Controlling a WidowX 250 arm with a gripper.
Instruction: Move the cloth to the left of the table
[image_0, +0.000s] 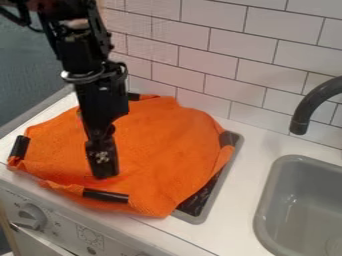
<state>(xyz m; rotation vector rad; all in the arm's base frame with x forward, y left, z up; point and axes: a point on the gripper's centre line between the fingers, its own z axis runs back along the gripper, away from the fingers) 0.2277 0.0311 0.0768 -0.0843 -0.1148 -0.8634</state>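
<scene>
– What do you see at the left?
– The orange cloth (157, 150). It lies spread over the left part of the worktop (247, 180), with soft folds and an uneven edge. A black strip (19, 146) sits at its left side, and similar ones at other sides.
– And the tool (102, 160), is it open?
– This I cannot tell, and also not whether it pinches the cloth. It points down, with its lower end at the cloth, close to the front edge.
– And more to the right?
– The cloth partly covers the dark plate (200, 197). After it come the black tap (310, 102) and the grey sink (268, 192).
</scene>
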